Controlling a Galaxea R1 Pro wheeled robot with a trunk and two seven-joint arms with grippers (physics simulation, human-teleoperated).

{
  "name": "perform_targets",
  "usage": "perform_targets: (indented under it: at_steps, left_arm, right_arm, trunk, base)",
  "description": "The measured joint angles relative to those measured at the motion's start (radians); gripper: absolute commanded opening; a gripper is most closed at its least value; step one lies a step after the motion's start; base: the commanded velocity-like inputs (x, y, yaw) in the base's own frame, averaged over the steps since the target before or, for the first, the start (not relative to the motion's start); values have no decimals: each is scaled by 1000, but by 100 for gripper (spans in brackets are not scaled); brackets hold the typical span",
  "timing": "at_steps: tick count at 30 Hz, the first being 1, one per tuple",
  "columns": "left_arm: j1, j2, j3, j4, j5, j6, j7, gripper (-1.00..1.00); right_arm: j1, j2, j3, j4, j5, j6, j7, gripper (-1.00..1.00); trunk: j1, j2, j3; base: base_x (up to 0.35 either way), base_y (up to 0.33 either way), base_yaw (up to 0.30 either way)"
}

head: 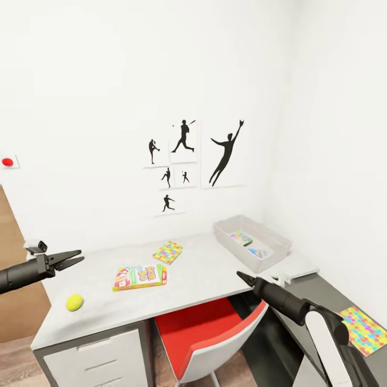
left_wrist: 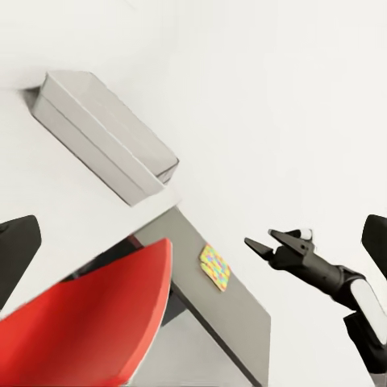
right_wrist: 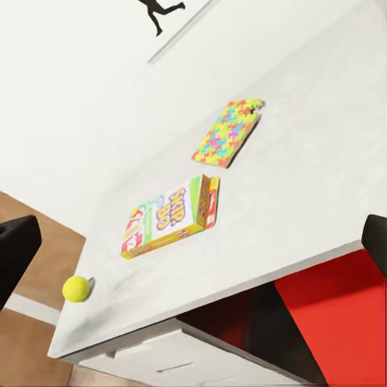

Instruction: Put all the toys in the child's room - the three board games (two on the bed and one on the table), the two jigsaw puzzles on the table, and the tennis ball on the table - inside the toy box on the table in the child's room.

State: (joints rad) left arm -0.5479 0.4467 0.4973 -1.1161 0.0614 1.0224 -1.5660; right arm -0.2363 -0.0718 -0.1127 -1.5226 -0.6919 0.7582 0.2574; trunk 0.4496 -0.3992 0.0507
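On the pale grey table [head: 199,277] lie the SKIP-BO board game [head: 138,277], one jigsaw puzzle [head: 167,251] and the yellow tennis ball [head: 74,302]. The second jigsaw puzzle [head: 365,329] rests on the lower dark cabinet at the right. At the table's back right stands the toy box [head: 242,259], with two flat boxes inside, one green [head: 242,237] and one blue [head: 259,252]. My left gripper [head: 80,256] hovers open over the table's left end. My right gripper [head: 242,276] is open above the front edge, empty. The bed is out of view.
A red and white chair [head: 215,328] is pushed under the table between drawers [head: 102,355] and the dark cabinet [head: 322,295]. White walls meet in the corner behind the toy box. A wooden door [head: 11,279] stands at the left.
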Motion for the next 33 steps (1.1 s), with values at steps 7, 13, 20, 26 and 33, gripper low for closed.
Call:
perform_targets:
  at_steps: [7,13,20,26,33]
  left_arm:
    - [2,-8,6,2,-3,-2,0,100]
    - [2,-8,6,2,-1,-1,0,100]
    - [2,-8,6,2,-2,-1,0,100]
    - [2,-9,6,2,-1,-1,0,100]
    - [2,-9,7,2,-3,-1,0,100]
  right_arm:
    - [-1,1,1,0,-4,0,-58,100]
    - [-2,1,1,0,-4,1,-64,100]
    - [-3,1,1,0,-4,0,-66,100]
    - [-3,1,1,1,-4,0,-68,100]
    - [-4,-1,0,3,-4,2,-65,100]
  trunk:
    - [0,0,-5]
    - [0,0,-9]
    - [0,0,-16]
    - [0,0,-23]
    - [0,0,-32]
  base:
    - [0,0,279]
    - [0,0,269]
    - [1,7,254]
    - [83,74,218]
    - [24,16,176]
